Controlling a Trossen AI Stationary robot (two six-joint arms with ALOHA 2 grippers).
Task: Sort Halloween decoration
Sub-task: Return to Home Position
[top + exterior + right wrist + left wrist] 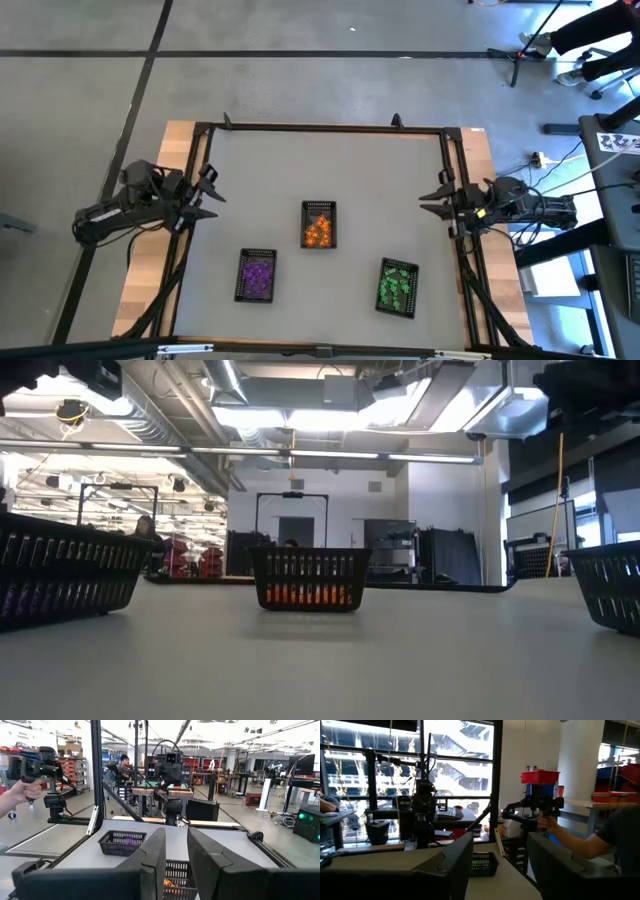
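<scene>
The Halloween decoration lies sorted by colour in three black mesh trays on the grey table. Orange pieces (pixel 319 232) fill the middle tray (pixel 319 206). The purple ones (pixel 258 276) lie in the near-left tray (pixel 113 847), and the green ones (pixel 396 288) lie in the near-right tray (pixel 484 864). My left gripper (pixel 205 195) hovers open at the table's left edge and points level across the table. My right gripper (pixel 435 197) hovers at the right edge, its fingers a narrow gap apart (pixel 176 855), nothing between them.
A black frame (pixel 320 128) runs along the table's far, left and right edges. Beyond the table a person holds a hand-held device (pixel 543 802); a hand (pixel 20 790) also shows in the right wrist view. Bare grey tabletop (pixel 320 165) lies behind the trays.
</scene>
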